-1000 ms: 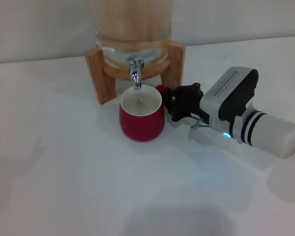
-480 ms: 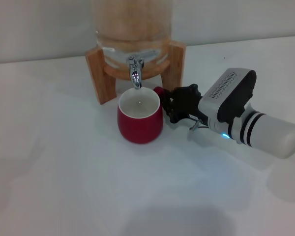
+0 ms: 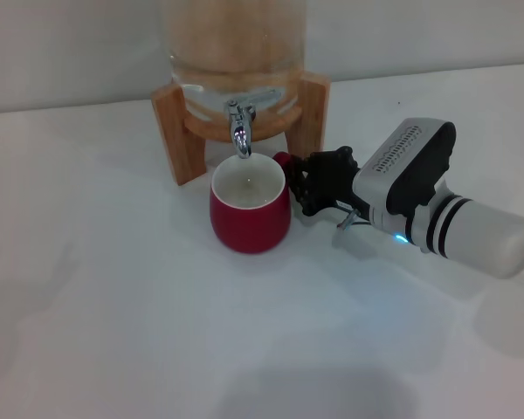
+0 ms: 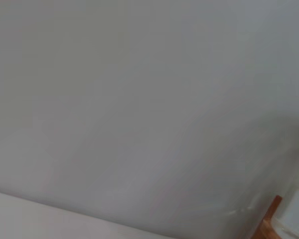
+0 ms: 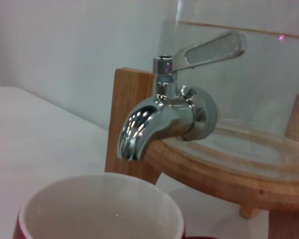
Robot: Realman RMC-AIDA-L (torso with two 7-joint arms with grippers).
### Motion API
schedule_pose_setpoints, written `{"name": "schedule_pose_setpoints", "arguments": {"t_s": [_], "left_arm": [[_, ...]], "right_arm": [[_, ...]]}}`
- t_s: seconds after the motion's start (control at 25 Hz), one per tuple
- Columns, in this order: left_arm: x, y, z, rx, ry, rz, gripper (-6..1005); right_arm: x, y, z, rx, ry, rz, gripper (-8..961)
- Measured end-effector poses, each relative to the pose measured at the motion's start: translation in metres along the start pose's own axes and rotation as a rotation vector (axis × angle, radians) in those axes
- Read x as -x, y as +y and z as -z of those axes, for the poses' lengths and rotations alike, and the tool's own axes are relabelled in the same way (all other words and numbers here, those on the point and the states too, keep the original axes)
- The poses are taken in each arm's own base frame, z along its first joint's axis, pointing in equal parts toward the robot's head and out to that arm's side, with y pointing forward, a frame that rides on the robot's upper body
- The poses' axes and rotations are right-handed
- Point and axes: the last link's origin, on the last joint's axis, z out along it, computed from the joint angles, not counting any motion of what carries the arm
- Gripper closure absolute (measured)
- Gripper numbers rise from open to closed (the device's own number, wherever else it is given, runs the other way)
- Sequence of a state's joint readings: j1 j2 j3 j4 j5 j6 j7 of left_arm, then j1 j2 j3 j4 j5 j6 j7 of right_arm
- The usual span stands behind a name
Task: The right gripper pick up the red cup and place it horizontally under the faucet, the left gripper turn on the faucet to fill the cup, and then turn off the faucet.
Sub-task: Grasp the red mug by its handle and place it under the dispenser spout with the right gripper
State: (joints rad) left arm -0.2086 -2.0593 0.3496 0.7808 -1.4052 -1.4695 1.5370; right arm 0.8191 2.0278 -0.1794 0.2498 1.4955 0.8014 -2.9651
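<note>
The red cup (image 3: 250,209) stands upright on the white table with its white inside showing, its mouth directly below the chrome faucet (image 3: 238,133). My right gripper (image 3: 297,182) reaches in from the right and is shut on the cup's small red handle. In the right wrist view the faucet (image 5: 157,123) hangs just above the cup's rim (image 5: 97,199), and its lever (image 5: 209,49) lies flat. No water runs from the spout. The left gripper is out of view.
The glass dispenser jar (image 3: 234,35) sits on a wooden stand (image 3: 170,131) at the back of the table, close behind the cup. The left wrist view shows a grey wall and a corner of the wooden stand (image 4: 269,226).
The right gripper and the cup have stayed almost in place, the cup still under the spout. Over the last half second they have hardly moved.
</note>
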Motion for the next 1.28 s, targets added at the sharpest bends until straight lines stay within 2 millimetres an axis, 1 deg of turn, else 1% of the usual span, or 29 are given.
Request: {"name": "schedule_pose_setpoints", "arguments": {"t_s": [0.32, 0.52, 1.28], "left_arm": [[-0.0002, -0.0002, 0.0001, 0.000, 0.000, -0.001, 124], [-0.0004, -0.0003, 0.0002, 0.000, 0.000, -0.001, 124], [-0.0022, -0.0016, 0.0012, -0.003, -0.001, 0.003, 124]], "right_arm": [[0.0035, 0.0002, 0.0006, 0.007, -0.025, 0.002, 820], [0.0020, 0.0001, 0.0018, 0.009, -0.022, 0.007, 760], [-0.0017, -0.0052, 0.0056, 0.005, -0.012, -0.001, 758]]}}
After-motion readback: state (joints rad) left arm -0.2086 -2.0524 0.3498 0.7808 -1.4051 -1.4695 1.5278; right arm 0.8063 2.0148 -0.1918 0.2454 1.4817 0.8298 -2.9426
